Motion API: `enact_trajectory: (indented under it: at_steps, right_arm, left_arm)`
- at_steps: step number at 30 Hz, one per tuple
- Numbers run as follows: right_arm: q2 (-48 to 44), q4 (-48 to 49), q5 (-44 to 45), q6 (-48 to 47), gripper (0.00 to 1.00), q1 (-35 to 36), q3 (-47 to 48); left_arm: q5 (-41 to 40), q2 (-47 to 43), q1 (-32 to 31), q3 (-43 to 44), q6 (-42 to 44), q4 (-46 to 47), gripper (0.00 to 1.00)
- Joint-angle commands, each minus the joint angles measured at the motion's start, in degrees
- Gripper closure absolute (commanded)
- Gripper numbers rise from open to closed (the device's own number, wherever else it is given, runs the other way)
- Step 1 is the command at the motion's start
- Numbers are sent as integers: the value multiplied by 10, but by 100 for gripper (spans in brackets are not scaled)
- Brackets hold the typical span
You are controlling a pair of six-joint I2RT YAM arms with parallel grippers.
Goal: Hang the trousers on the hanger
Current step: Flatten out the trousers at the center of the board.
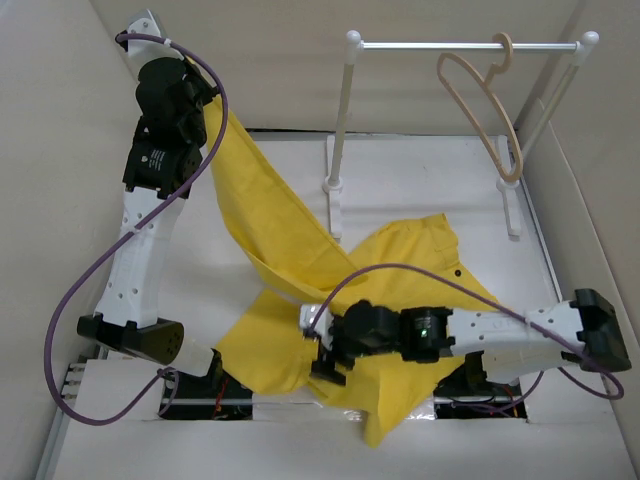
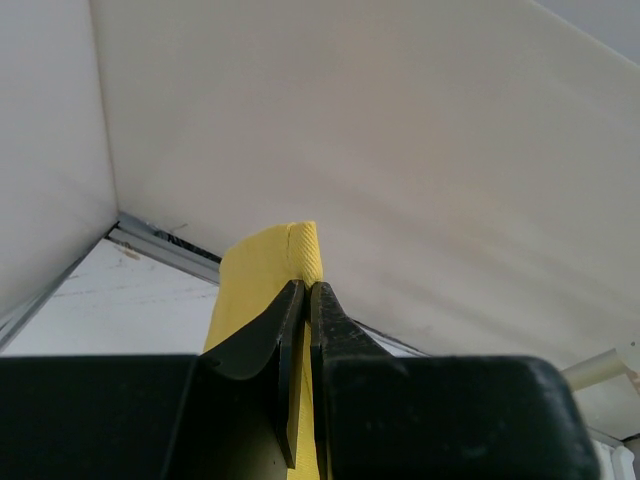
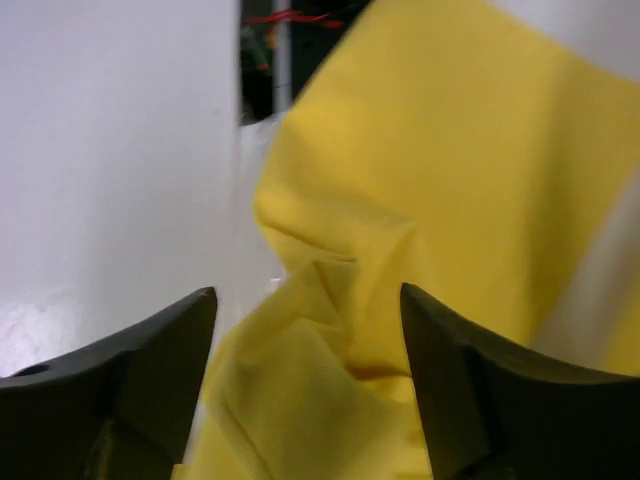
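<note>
One raised left gripper (image 2: 306, 290) seemingly pinches trousers (image 1: 281, 222).

Trousers (image 1: 290, 225): soft matt cloth; hanger (image 1: 478, 105): smooth.

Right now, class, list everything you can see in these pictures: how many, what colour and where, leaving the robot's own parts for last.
trousers: one, bright yellow, spread over the table's near middle, one leg lifted toward the far left.
hanger: one, beige, hanging on the rail, far right.
rail: one, white, on two posts, at the table's far side.
table: one, white, under everything.
cables: two, purple, one looping along each arm.
left arm: one, white and black, raised at far left.
right arm: one, white and black, low at near right.
left jaws: black, shut on the trousers' edge.
right jaws: black, open over the trousers, holding nothing.
</note>
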Motion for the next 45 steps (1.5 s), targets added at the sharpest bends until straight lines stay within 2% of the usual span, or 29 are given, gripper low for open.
enact_trajectory:
  at_steps: [1,2,3,4,5,6,7,9,10,11,13,14,16,18,19,20,24,26,32,35,36,37,39,42,45]
  right_arm:
    - [-85,-2,46,-33,17,-111,7]
    - [-108,25,55,-29,19,-148,-3]
    - [-149,42,70,-23,31,-230,-27]
    - [-164,56,79,-3,42,-273,-38]
    - [-173,75,89,13,59,-316,-46]
    - [-171,81,96,26,97,-404,-56]
    - [-162,84,101,46,100,-442,-58]
    - [-132,85,122,64,100,-509,-58]
    - [-98,85,130,83,100,-565,-54]
    - [-81,85,158,90,97,-592,-51]
    - [-52,94,186,101,69,-664,-50]
    - [-29,117,194,109,46,-689,-50]
    - [-4,134,191,115,33,-731,-49]
    - [40,142,174,123,24,-781,-40]
    - [56,145,169,128,23,-798,-34]
    - [84,138,123,136,23,-832,-26]
    - [153,144,55,129,20,-873,21]
    - [191,106,-6,120,21,-878,53]
    - [271,146,-109,121,25,-884,65]
    - [269,164,-108,134,45,-891,52]
    - [262,171,-106,141,72,-897,45]
    - [254,178,-104,149,83,-903,36]
    - [217,209,-89,180,96,-927,0]
    - [150,230,-46,218,100,-970,-45]
    - [97,230,-11,244,100,-1018,-68]
  left_arm:
    - [-2,-25,2,14,2,51,100]
    - [-4,-33,2,9,0,55,100]
    - [-9,-39,2,-13,-1,61,100]
    - [-10,-46,2,-28,-6,66,100]
    - [-13,-61,2,-42,-8,78,100]
    - [-14,-68,2,-55,-11,85,100]
    - [-17,-76,2,-79,-17,91,100]
    - [-21,-98,2,-108,-21,109,100]
    - [-23,-105,2,-117,-23,114,100]
    - [-24,-118,2,-125,-24,125,100]
    - [-25,-129,2,-148,-26,134,100]
    - [-23,-138,2,-155,-27,141,100]
    - [-19,-144,2,-173,-29,149,100]
    - [-14,-152,2,-185,-32,159,100]
    - [-9,-156,2,-203,-34,163,100]
    - [-7,-164,2,-212,-36,171,100]
    - [1,-178,2,-265,-41,204,100]
    - [2,-185,2,-280,-41,218,100]
    - [1,-181,2,-309,-28,239,100]
    - [-1,-178,2,-326,-24,253,100]
    - [-6,-176,2,-327,-24,254,100]
    - [-9,-173,2,-326,-22,255,100]
    - [-15,-165,2,-325,-21,258,100]
    - [-29,-159,2,-324,-21,260,100]
    - [-95,-154,2,-319,-14,248,100]
